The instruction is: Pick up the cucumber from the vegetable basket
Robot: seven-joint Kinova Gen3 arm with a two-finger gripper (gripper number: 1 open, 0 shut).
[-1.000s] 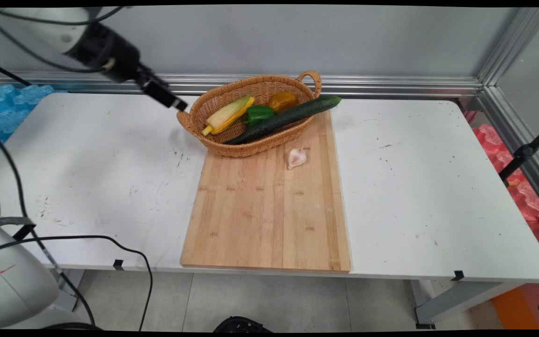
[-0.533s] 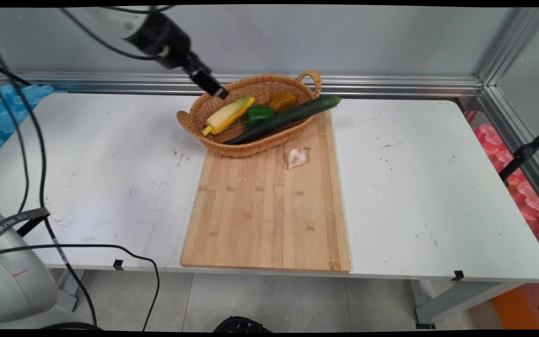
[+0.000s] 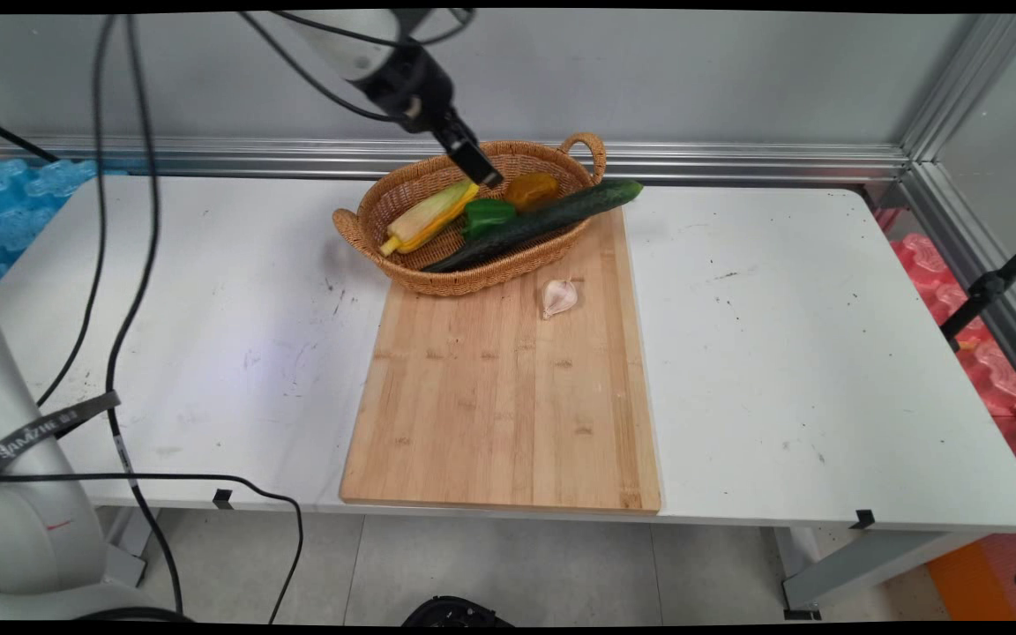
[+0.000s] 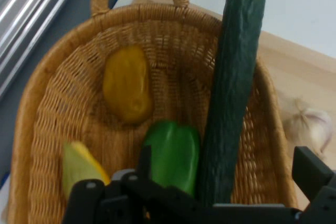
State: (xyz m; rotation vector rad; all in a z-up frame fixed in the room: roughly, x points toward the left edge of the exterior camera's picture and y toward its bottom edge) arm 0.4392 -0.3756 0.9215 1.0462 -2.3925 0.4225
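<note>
My gripper (image 3: pixel 483 174) hangs over the back of a wicker basket (image 3: pixel 402 269), just above the tip of a corn cob (image 3: pixel 427 216) and beside a green pepper (image 3: pixel 487 212). In the hand view the gripper (image 4: pixel 228 169) is open and empty, with the green pepper (image 4: pixel 170 156) and a long cucumber (image 4: pixel 236 77) between its fingers. A yellow-orange pepper (image 4: pixel 126 85) lies further along the basket (image 4: pixel 157 11), and the corn cob (image 4: pixel 81 169) is at the lower left. The cucumber (image 3: pixel 543 220) sticks out over the basket's right rim.
The basket rests on the far end of a wooden cutting board (image 3: pixel 499 414). A garlic bulb (image 3: pixel 559 296) lies on the board just in front of the basket. Black cables hang at the left over the white table (image 3: pixel 808 353).
The gripper has swung to the right, from above the table left of the basket to over the basket's back. Nothing in the basket or on the board has moved.
</note>
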